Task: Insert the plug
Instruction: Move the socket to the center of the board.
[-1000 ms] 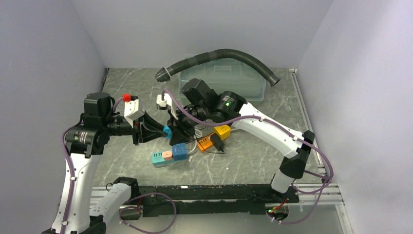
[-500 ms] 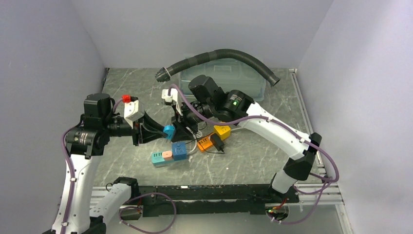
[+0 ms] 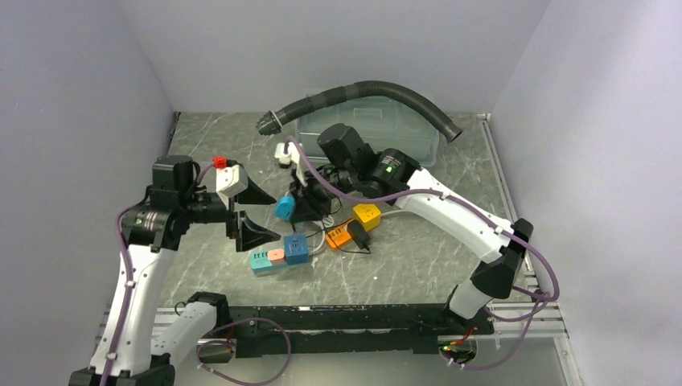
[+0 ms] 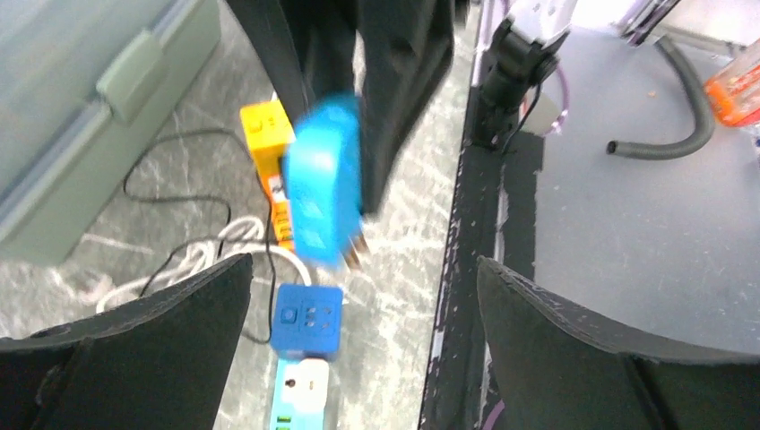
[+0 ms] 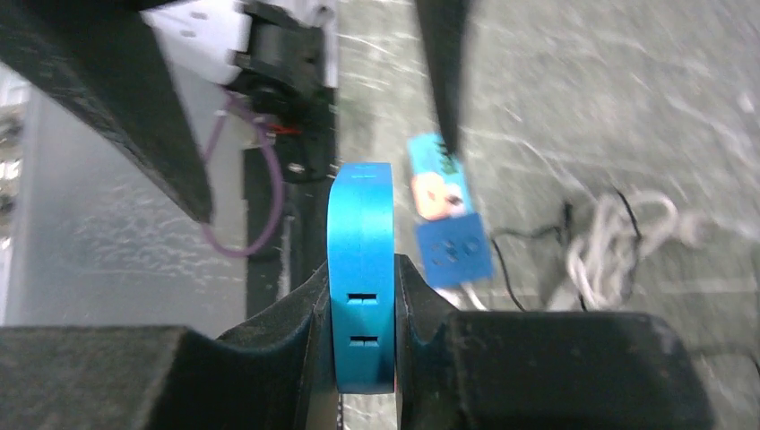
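The right gripper [image 5: 363,269] clamps a flat blue plastic plug [image 5: 362,202] above the grey marbled tabletop [image 3: 402,261]. The left gripper [image 3: 273,219] gapes wide beside it.

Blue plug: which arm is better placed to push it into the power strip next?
Right. Its claw is shut on the blue plug, prongs exposed, held up off the table near the power strip. The left claw hangs open and empty beside it.

Blurry blue plug [image 4: 324,184] (prongs down-R) in black fingers [image 4: 403,72], blue socket block [image 4: 307,321] below, L gripper [image 4: 363,269] wide apart.
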Controlling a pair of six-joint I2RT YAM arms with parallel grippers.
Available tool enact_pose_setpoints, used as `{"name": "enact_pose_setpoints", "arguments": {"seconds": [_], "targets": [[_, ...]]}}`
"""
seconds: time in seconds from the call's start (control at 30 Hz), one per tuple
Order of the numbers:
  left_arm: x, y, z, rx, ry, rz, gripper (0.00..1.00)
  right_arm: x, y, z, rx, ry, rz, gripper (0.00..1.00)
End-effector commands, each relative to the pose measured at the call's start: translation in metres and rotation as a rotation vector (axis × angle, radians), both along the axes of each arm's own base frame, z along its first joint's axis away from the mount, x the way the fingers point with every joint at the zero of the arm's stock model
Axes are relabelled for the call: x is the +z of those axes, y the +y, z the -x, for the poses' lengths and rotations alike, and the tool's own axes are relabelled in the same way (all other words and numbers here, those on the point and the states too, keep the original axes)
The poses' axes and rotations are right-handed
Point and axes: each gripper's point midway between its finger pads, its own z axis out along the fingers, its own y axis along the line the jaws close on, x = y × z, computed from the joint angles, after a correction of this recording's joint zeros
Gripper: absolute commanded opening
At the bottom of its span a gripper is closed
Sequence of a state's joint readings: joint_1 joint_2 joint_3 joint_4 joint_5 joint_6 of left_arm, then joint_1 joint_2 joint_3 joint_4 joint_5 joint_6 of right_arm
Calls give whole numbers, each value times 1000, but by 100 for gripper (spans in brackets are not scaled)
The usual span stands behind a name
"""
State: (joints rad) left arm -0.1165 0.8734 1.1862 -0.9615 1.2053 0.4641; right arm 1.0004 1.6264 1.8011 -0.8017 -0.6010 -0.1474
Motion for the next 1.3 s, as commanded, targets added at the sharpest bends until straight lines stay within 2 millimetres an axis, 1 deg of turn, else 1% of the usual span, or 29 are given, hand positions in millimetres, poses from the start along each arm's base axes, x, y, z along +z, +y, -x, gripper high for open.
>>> {"name": "enact_pose_setpoints", "arguments": {"seconds": [0.0, 0.07, 0.1, 0.17, 0.23, 0.3, 0.43, 0.53, 0.6, 0.73, 0.8, 0.93, 0.97, 1.07, 1.27], "targets": [[-56, 10, -25, 32, 35, -134, 100, -8, -43, -85, -353, -75, 10, 0], [-91, 16, -35, 34, 68, -215, 100, -25, -75, -128, -570, -117, 62, 0], [-105, 19, -39, 33, 77, -252, 100, -36, -92, -146, -669, -144, 103, 0], [-128, 22, -47, 20, 73, -316, 100, -57, -121, -173, -819, -185, 193, 0], [-144, 18, -59, 16, 60, -379, 100, -80, -145, -192, -925, -224, 281, 0], [-156, 7, -61, -23, 65, -437, 100, -98, -159, -206, -995, -236, 333, 0], [-175, -12, -69, -69, 77, -519, 100, -115, -175, -225, -1085, -254, 389, 0], [-194, -17, -77, -78, 64, -606, 100, -128, -182, -230, -1118, -264, 427, 0], [-206, -20, -83, -75, 61, -656, 100, -138, -190, -231, -1149, -277, 460, 0], [-216, -30, -93, -90, 55, -675, 100, -155, -205, -224, -1205, -272, 500, 0], [-219, -34, -92, -118, 57, -674, 100, -164, -209, -217, -1214, -248, 505, 0], [-230, -30, -82, -172, 69, -704, 99, -181, -214, -204, -1224, -201, 514, 0], [-233, -28, -79, -181, 67, -711, 96, -188, -216, -199, -1221, -184, 522, 0], [-237, -21, -73, -196, 70, -735, 87, -198, -215, -188, -1214, -135, 523, 0], [-248, 5, -59, -209, 66, -832, 73, -204, -206, -171, -1187, -51, 479, 0]]}}
